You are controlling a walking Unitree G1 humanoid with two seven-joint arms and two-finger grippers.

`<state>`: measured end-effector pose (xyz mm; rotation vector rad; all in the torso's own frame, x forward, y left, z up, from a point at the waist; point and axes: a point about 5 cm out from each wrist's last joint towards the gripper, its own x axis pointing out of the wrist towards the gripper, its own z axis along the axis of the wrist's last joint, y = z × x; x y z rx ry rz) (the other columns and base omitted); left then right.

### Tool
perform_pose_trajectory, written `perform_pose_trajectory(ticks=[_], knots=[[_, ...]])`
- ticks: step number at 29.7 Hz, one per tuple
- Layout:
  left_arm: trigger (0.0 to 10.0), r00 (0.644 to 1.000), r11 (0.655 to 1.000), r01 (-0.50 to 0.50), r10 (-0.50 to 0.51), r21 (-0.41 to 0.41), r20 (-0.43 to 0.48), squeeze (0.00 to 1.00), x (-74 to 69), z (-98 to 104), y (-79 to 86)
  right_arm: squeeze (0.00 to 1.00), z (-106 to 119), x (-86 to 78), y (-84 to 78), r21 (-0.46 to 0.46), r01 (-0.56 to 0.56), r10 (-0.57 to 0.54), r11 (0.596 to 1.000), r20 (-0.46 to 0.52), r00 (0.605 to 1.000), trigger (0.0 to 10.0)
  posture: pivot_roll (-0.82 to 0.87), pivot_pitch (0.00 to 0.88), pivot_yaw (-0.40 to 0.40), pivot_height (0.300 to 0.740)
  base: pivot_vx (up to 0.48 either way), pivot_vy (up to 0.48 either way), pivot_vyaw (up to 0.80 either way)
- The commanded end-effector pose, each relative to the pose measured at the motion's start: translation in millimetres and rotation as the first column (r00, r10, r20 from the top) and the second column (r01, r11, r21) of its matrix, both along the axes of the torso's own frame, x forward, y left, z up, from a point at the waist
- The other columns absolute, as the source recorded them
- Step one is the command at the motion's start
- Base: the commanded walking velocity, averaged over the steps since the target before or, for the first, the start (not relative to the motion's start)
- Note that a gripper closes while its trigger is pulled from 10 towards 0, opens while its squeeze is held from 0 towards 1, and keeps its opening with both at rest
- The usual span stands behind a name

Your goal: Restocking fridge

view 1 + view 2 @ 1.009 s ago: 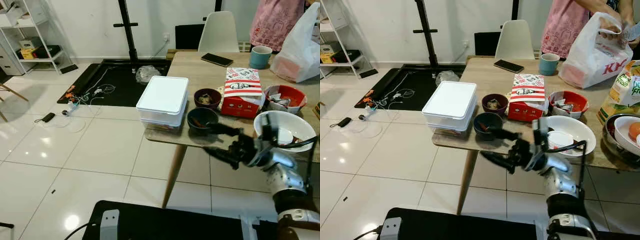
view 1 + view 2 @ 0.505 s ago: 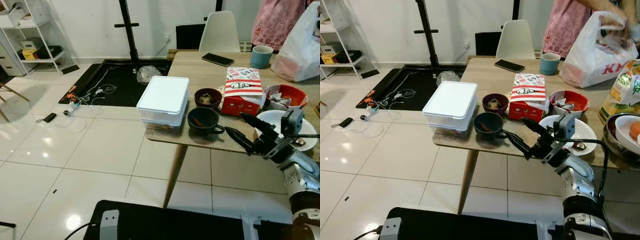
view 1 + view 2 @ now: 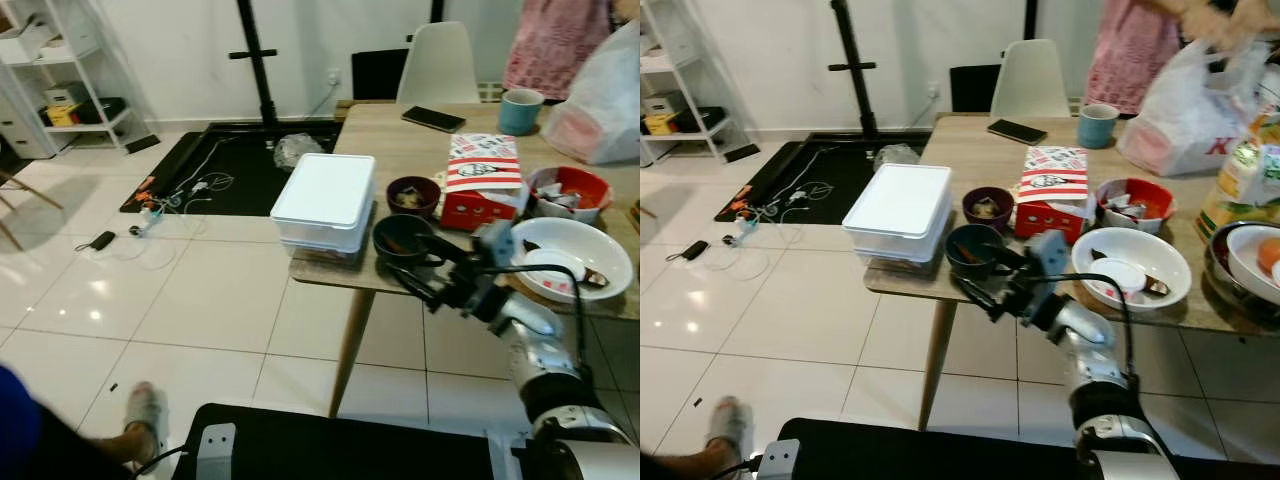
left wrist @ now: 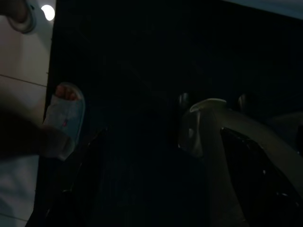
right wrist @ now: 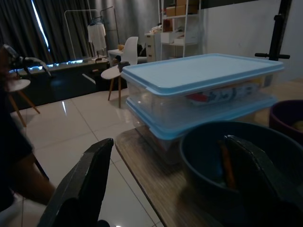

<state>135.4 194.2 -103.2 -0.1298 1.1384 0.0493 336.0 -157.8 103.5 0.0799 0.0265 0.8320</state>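
My right gripper (image 3: 408, 258) is open at the table's near edge, its two black fingers spread just in front of a dark bowl (image 3: 402, 236) with something orange inside. In the right wrist view the dark bowl (image 5: 227, 153) lies at the right finger, untouched. Two stacked clear containers with white lids (image 3: 325, 200) stand at the table's left corner, beside the bowl. The left arm hangs idle, and its wrist view is dark, with the fingers apart over the black base.
Wooden table (image 3: 400, 150) holds a purple bowl (image 3: 413, 195), a red-and-white food box (image 3: 483, 178), a red bowl (image 3: 566, 190), a white bowl (image 3: 570, 258), a mug (image 3: 521, 111) and a phone (image 3: 434, 118). A person in pink (image 3: 560, 40) stands behind. A slippered foot (image 3: 143, 412) is at lower left.
My right gripper has swung left, from beside the white bowl to the dark bowl's front. A person's foot has come into view at lower left. The camera has shifted slightly.
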Motion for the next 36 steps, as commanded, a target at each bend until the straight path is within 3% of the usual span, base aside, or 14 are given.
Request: perform_pose_trajectory(ticks=[1,9,11,13,16,19,27,36], knots=[[10.0,1.000,0.999,0.004,-0.004,0.036,-0.004,0.00,-2.9,1,11.8,0.00,2,4.6,4.6,-0.038,0.024,-0.023,0.999,0.013,1.000,10.0,0.00,0.000,0.114,0.740,0.000,0.000,0.00],[10.0,1.000,0.999,-0.019,0.019,0.035,-0.012,0.00,-5.7,0,11.6,0.00,6,3.4,-3.6,-0.033,0.072,-0.070,0.997,0.050,0.996,10.0,0.00,0.000,0.117,0.740,0.000,0.000,0.00],[10.0,1.000,0.999,-0.017,0.018,0.034,-0.019,0.00,-7.1,-1,10.4,0.00,6,0.3,-17.3,-0.042,0.109,-0.106,0.993,0.058,0.993,10.0,0.00,0.000,0.108,0.740,0.000,0.000,0.00],[10.0,1.000,0.999,-0.017,0.018,0.034,-0.019,0.00,-7.1,-1,10.4,0.00,6,0.3,-17.3,-0.042,0.109,-0.106,0.993,0.058,0.993,10.0,0.00,0.000,0.108,0.740,0.000,0.000,0.00],[10.0,0.999,0.999,-0.019,0.020,0.033,-0.024,0.00,-8.4,-2,9.0,0.00,3,-2.3,-32.8,-0.082,0.142,-0.139,0.987,0.046,0.989,10.0,0.01,0.000,0.091,0.740,0.000,0.000,0.00],[10.0,0.999,0.999,-0.028,0.028,0.025,-0.019,0.00,-19.4,-3,17.7,0.00,-2,-4.0,-42.6,-0.124,0.163,-0.162,0.979,0.015,0.987,10.0,0.01,0.000,0.087,0.740,0.000,0.000,0.00],[10.0,1.000,1.000,-0.027,0.027,0.008,-0.006,0.00,-27.5,-3,22.4,0.00,-12,-7.5,-43.3,-0.151,0.163,-0.169,0.975,-0.027,0.985,10.0,0.00,0.000,0.085,0.740,0.000,0.000,0.00],[10.0,1.000,1.000,-0.025,0.025,0.005,-0.009,0.00,-30.2,-4,23.3,0.00,-29,-5.9,-26.8,-0.177,0.200,-0.221,0.964,-0.108,0.969,10.0,0.01,0.000,0.092,0.740,0.000,0.000,0.00]])
